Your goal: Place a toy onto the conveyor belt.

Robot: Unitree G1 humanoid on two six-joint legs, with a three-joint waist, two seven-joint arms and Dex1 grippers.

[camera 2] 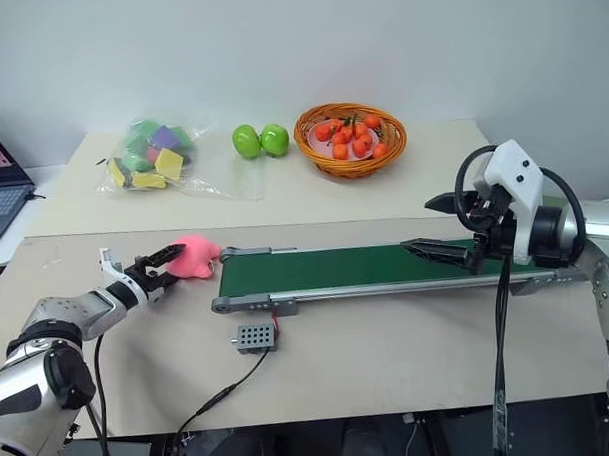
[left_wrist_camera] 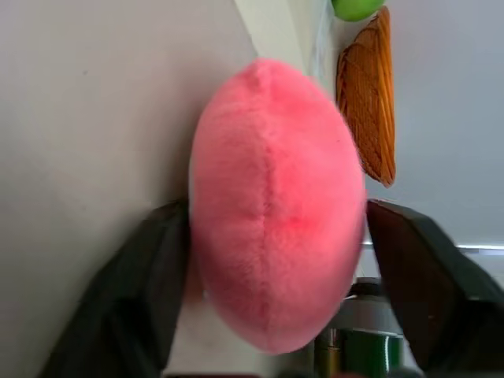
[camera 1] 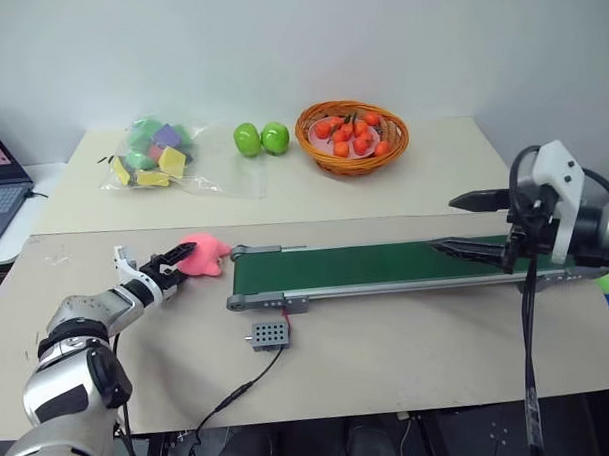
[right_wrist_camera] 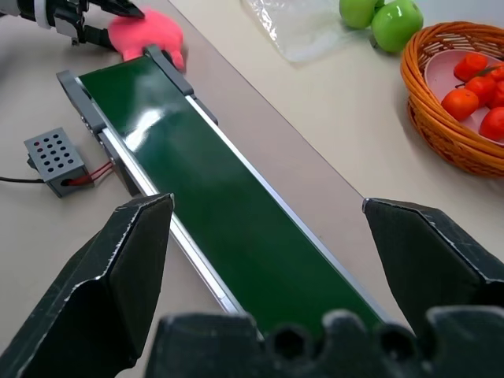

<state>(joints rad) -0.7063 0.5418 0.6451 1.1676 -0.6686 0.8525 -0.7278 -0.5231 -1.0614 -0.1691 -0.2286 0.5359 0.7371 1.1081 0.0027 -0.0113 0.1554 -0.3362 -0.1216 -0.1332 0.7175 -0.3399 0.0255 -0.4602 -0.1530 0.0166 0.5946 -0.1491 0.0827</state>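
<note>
At the near left of the table [camera 1: 380, 361], just off the left-hand roller of the conveyor belt [camera 1: 383, 264]: holding the toy [camera 1: 205, 255] low against the tabletop, with the left gripper [camera 1: 186, 256] reaching in from the left and its two black fingers [left_wrist_camera: 150, 291] closed against opposite flanks of the pink plush, seam facing the wrist. Touching or very nearly touching the end of the belt's frame, and not yet on the green surface. Farther right, hovering above the belt's right stretch with the right gripper [camera 1: 445, 223], fingers spread wide and clasping nothing. Beyond, along the far side: leaving untouched two green apples [camera 1: 261, 138], a bag of foam blocks [camera 1: 152, 153] and a basket [camera 1: 352, 168] of small orange fruit. Likely to handle as light, soft and squashy, giving under the pads rather than resisting; not fragile and, thanks to the fuzzy pile, hardly slippery. Best taken across the widest part of the round body, as here, rather than by an ear or an edge, where the stuffing could bulge and roll out. Worth squeezing well in before lifting, then clearing the frame's raised end on the short carry to the right.
</note>
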